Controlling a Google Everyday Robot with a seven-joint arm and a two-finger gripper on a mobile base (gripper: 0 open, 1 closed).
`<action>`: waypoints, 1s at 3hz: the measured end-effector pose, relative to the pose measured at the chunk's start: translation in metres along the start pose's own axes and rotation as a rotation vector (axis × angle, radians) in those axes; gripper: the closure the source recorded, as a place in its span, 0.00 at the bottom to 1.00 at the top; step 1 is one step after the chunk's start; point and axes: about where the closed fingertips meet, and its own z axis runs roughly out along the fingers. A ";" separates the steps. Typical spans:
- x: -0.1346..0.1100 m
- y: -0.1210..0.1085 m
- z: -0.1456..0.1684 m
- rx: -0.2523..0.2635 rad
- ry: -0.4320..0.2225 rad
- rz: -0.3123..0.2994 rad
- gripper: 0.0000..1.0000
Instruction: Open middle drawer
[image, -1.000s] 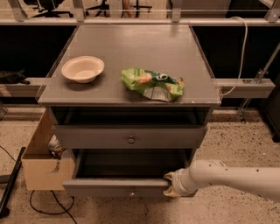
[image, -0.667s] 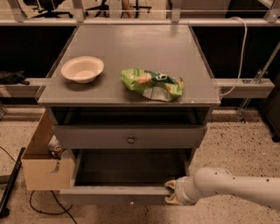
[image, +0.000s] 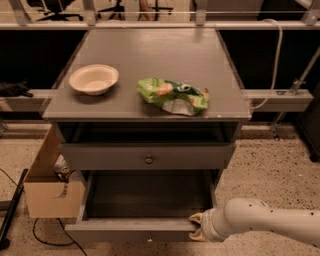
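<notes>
The middle drawer (image: 125, 231) is a grey flat-fronted drawer, pulled well out toward the camera. Its deep grey tray (image: 150, 195) is exposed and looks empty. Its small round knob (image: 149, 239) sits at the bottom edge of the view. My gripper (image: 199, 227), on a white arm coming in from the lower right, is at the right end of the drawer front's top rim and touches it. The narrower drawer above (image: 110, 156), with its own knob (image: 148, 159), is closed.
On the cabinet top (image: 150, 50) stand a cream bowl (image: 93, 79) and a green chip bag (image: 173, 95). An open cardboard box (image: 47, 195) stands on the floor against the cabinet's left side. A black bar (image: 11, 215) and cable lie at the far left.
The middle drawer has slid further out toward the camera. My gripper has moved the same way with its front edge.
</notes>
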 end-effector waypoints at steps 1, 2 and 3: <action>-0.007 0.006 -0.004 0.012 -0.014 -0.011 1.00; -0.007 0.006 -0.004 0.012 -0.014 -0.011 0.81; -0.007 0.006 -0.004 0.012 -0.014 -0.011 0.58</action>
